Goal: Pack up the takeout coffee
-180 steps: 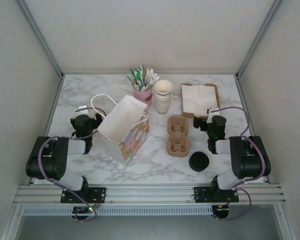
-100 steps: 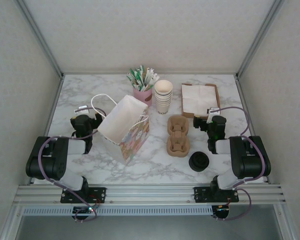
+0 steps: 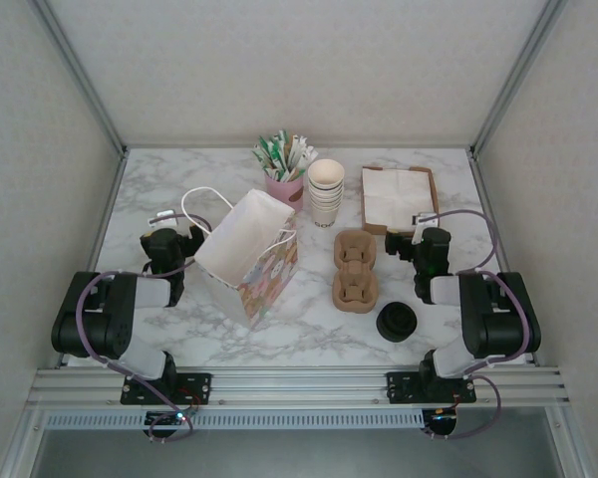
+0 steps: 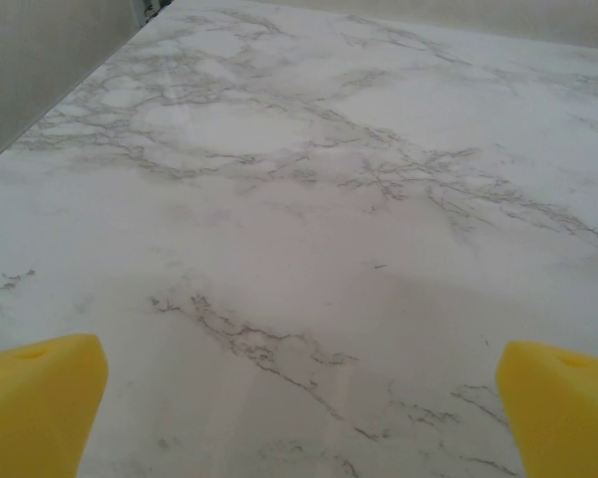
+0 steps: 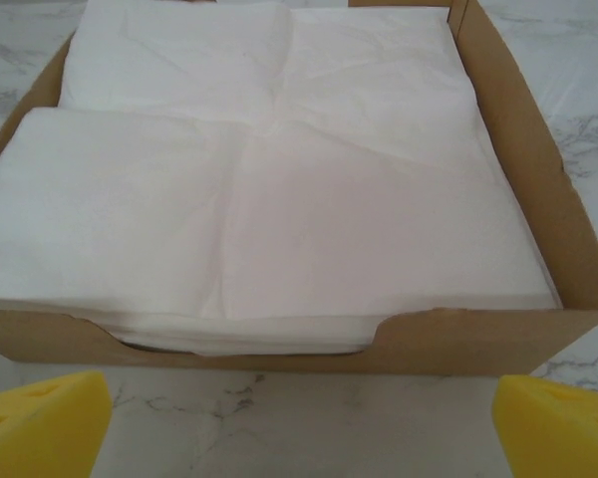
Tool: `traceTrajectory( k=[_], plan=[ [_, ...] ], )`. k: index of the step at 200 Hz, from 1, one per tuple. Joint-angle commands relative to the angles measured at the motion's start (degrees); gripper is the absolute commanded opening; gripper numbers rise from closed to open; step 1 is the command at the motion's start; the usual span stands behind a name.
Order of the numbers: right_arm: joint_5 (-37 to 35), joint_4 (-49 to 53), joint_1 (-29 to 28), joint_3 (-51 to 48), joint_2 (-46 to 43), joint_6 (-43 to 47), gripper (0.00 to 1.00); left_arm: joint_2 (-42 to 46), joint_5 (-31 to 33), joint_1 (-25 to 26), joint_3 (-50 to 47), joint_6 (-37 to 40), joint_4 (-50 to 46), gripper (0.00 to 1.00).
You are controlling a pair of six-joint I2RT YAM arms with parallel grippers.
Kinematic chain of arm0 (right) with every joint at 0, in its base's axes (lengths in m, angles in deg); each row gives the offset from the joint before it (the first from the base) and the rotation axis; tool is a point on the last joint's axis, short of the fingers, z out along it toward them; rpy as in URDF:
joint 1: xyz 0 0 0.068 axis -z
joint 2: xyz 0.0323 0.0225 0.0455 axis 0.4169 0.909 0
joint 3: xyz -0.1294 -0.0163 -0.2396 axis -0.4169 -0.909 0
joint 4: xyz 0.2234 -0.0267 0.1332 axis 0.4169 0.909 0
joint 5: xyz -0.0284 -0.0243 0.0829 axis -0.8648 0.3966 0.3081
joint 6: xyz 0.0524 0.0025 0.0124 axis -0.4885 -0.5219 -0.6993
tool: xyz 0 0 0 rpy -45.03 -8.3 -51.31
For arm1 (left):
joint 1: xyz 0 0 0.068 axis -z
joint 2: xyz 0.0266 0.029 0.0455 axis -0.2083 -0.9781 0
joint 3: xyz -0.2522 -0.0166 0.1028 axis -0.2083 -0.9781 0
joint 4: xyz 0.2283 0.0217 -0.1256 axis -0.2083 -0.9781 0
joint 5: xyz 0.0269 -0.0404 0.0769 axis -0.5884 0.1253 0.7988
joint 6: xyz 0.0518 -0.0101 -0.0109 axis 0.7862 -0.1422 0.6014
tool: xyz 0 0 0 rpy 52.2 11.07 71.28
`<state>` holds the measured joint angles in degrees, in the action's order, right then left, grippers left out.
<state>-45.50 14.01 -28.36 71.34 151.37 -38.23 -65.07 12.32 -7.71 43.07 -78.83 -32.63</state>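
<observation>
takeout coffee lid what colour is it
Black. The lid of the takeout coffee shows best in the top external view.

We see a cardboard box (image 5: 543,214) filled with flat white napkins (image 5: 279,189), resting on the marble tabletop (image 5: 299,423). Our two yellow fingers (image 5: 40,423) stand wide apart just before its near wall, touching nothing.

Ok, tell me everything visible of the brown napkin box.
The brown box looks like cardboard, shallow and open on top, with a low cut-out in its near wall. It lies flat on the marble table at the far right, filled with a stack of white napkins. The right gripper stands open before it, not touching.
</observation>
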Motion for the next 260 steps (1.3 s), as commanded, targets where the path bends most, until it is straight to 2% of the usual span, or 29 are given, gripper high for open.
traceTrajectory(
  k=[1,10,21,32,43,58,74,82,106,117,129,135,158,174,192,204,237,260],
  plan=[
    [-0.35,7.1,0.12,3.2,-6.32,-0.43,0.99,0.42,-0.18,-0.43,0.25,0.23,1.07,1.0],
    [-0.36,7.27,0.12,2.35,-8.67,-0.5,0.99,2.5,0.44,-0.45,1.65,-0.17,-2.71,1.0],
    [-1.83,9.1,0.12,1.89,-11.86,-1.8,0.99,6.54,3.17,-0.45,4.58,-0.92,-11.77,1.0],
    [-4.01,15.11,0.13,3.3,-15.36,-4.3,0.99,10.55,7.36,-0.45,7.38,-2.52,-18.45,1.0],
    [-5.84,22.01,0.13,5.82,-18.36,-7.2,0.99,14.79,9.9,-0.54,7.64,-4.11,-20.98,1.0],
    [-10.16,31.38,0.18,9.07,-21.84,-15.49,0.99,21.44,11.08,-0.54,8.21,-4.58,-26.31,1.0],
    [-16.29,46.37,0.58,12.97,-24.87,-27.83,0.99,28.12,12.41,-0.67,12.01,-8.53,-37.99,1.0],
    [-17.14,50.28,1.05,13.81,-26.07,-31.24,0.99,30.65,12.61,-0.64,14.88,-10.85,-44.74,1.0],
    [-14.05,57.0,2.65,15.55,-30.9,-36.13,0.99,35.53,16.14,-0.78,26.99,-25.08,-69.21,1.0],
    [-12.97,60.79,2.74,17.05,-33.07,-37.59,0.99,37.03,16.95,-0.99,31.67,-29.57,-76.69,1.0],
    [-9.97,63.55,2.79,19.17,-34.91,-37.02,0.99,38.62,15.03,-0.99,34.73,-32.52,-82.09,1.0],
    [-8.17,64.75,2.74,20.56,-35.65,-36.42,0.99,39.41,12.45,-1.07,35.47,-32.46,-82.71,1.0],
    [0.32,69.15,2.74,26.66,-36.03,-34.5,0.98,40.71,-3.77,-1.07,36.92,-27.13,-81.98,1.0],
    [6.86,71.41,2.68,31.4,-34.58,-33.31,0.92,40.72,-8.87,-1.11,36.9,-25.77,-82.94,1.0],
    [12.31,73.73,2.19,37.05,-31.83,-33.33,0.81,42.22,-9.76,-1.15,35.37,-25.41,-83.43,1.0],
    [13.47,75.39,0.94,41.1,-29.26,-33.07,0.72,44.15,-8.71,-1.15,33.56,-25.4,-82.73,1.0],
    [11.41,80.38,-4.87,52.96,-19.56,-31.75,0.49,48.99,-8.78,-1.15,28.94,-29.46,-80.73,0.99],
    [9.71,81.75,-9.71,58.16,-12.99,-31.72,0.4,50.07,-8.0,-1.42,30.02,-28.88,-82.16,0.99]
  ],
)
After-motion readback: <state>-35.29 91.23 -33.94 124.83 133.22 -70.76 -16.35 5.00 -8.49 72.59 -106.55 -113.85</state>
